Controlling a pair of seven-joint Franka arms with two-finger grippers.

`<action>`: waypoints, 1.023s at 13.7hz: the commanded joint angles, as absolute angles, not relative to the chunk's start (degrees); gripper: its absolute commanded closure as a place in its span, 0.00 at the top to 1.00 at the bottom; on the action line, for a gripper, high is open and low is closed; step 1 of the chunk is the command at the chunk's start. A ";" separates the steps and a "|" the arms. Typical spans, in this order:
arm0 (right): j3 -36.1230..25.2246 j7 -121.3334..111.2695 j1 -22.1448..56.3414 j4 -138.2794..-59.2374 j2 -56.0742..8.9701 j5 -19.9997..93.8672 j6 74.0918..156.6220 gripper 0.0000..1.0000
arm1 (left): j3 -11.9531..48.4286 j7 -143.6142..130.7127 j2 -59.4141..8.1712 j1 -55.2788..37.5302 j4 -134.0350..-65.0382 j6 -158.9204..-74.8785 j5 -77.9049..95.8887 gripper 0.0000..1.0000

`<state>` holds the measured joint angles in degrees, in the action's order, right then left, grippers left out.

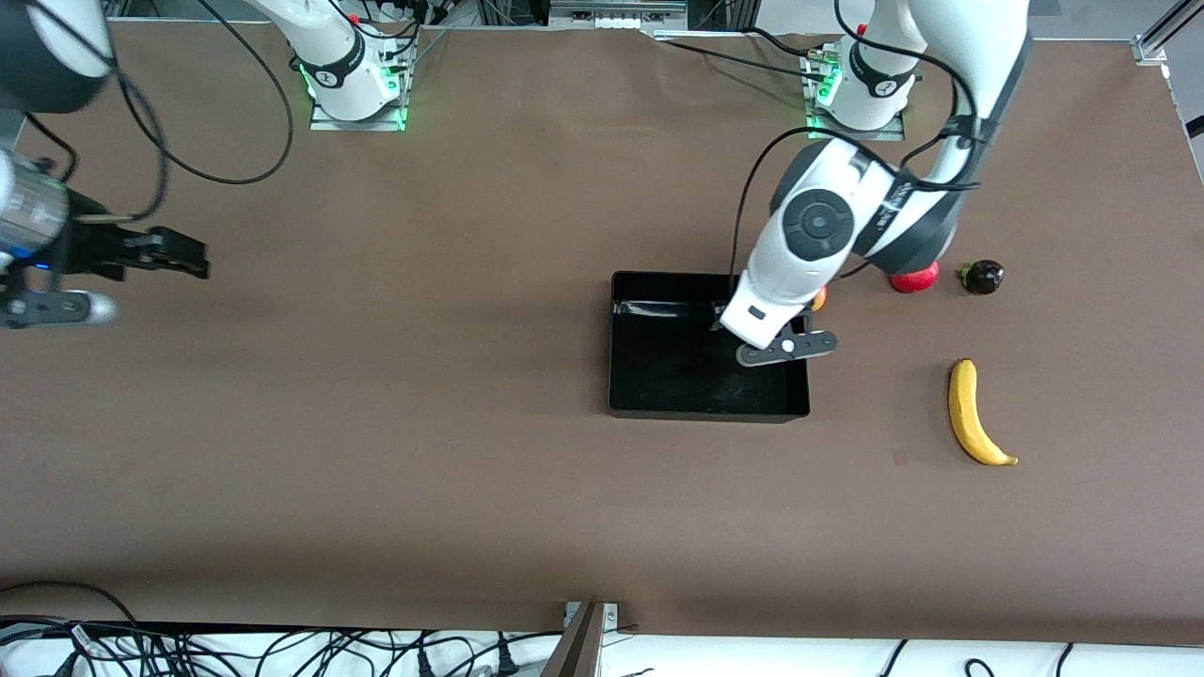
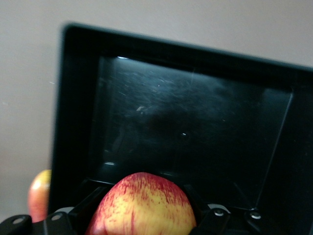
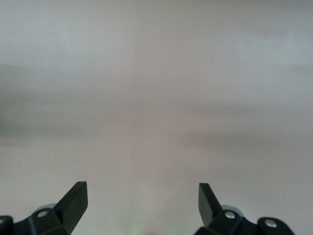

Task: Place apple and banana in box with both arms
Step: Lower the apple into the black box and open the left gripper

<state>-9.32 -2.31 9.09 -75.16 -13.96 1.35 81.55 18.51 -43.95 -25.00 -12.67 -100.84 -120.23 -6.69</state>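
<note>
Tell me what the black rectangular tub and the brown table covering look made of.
The black tub: likely glossy hard plastic; its floor shows sheen and fine scratches. The brown table covering: matte, without glare, looks like paper or thin sheeting, with a ragged edge near the arm bases; uncertain.

apple (image 2: 142,205) cut off, right hand (image 1: 179,254) blurred
</note>
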 commanded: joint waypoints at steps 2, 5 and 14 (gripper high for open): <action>3.47 -4.04 -2.88 -97.33 0.23 -1.91 95.75 1.00 | 21.09 -49.46 -31.45 -14.14 -99.14 -126.02 -10.00 0.00; 4.57 -3.52 -4.74 -98.97 2.37 -2.46 98.09 1.00 | 23.99 -56.85 -36.20 -14.94 -99.58 -129.19 -17.92 0.00; 1.14 -4.22 -4.66 -90.79 -1.85 -1.85 87.80 1.00 | 24.61 -58.36 -41.21 -16.00 -104.15 -136.05 -20.65 0.00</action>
<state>0.87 -3.66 -4.34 -92.92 -0.83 -1.85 89.74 24.23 -57.00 -40.51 -16.08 -103.25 -134.60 -18.65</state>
